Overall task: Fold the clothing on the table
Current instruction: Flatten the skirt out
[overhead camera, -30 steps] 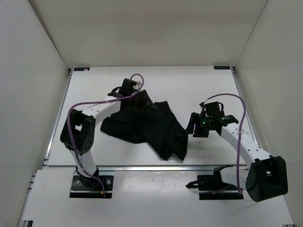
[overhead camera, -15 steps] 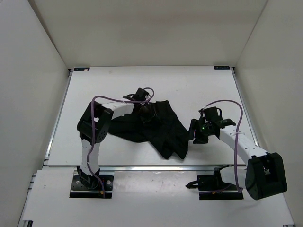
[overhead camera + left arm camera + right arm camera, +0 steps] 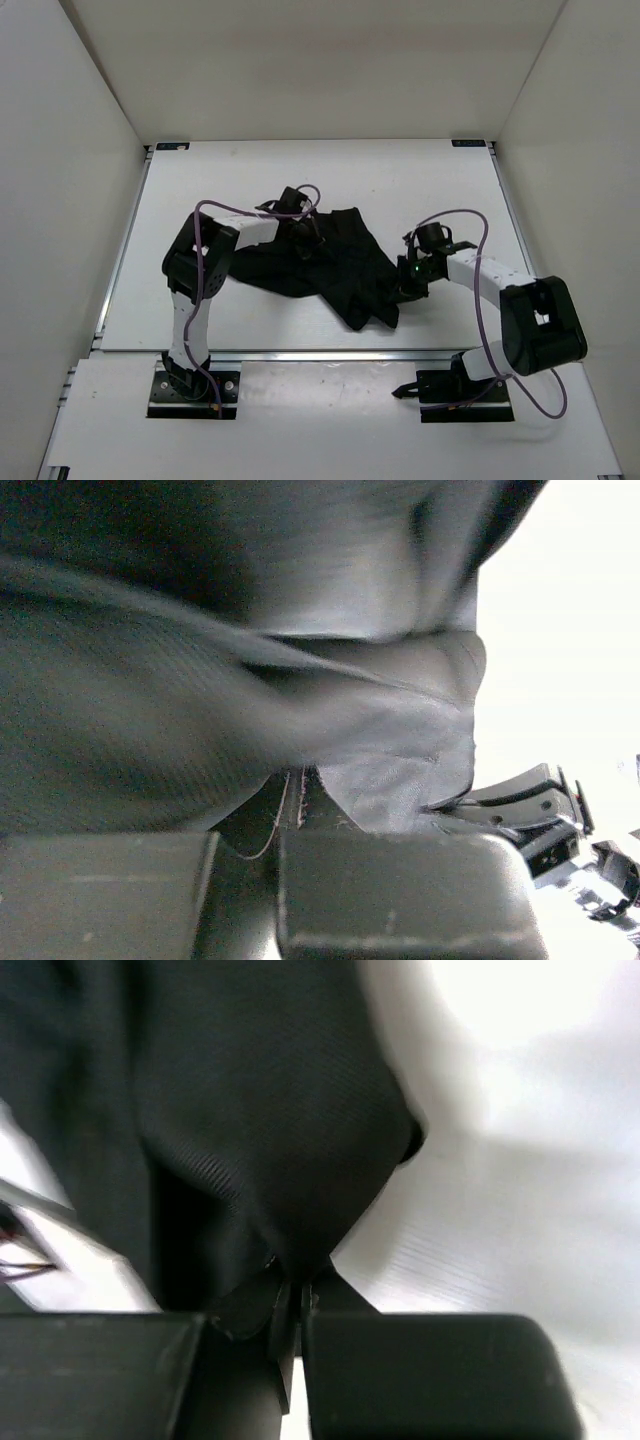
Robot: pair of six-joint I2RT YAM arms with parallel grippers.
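Observation:
The black clothing [image 3: 335, 268] lies crumpled in the middle of the white table [image 3: 210, 190]. My left gripper [image 3: 306, 233] sits on its middle. In the left wrist view the jaws [image 3: 296, 792] are shut, with a fold of the clothing [image 3: 250, 680] pinched between them. My right gripper [image 3: 401, 291] is at the garment's right edge. Its jaws [image 3: 294, 1288] are shut on a bunched corner of the clothing [image 3: 260, 1130], just above the table [image 3: 520, 1170].
White walls enclose the table on the left, back and right. Thin metal rails [image 3: 120, 265] run along the table edges. The right gripper's body [image 3: 535, 815] shows low at the right of the left wrist view, close to the cloth edge.
Both grippers have gone from open to shut on the clothing. The right arm has swung left and down to the garment's right edge. The left gripper has settled onto the garment's middle.

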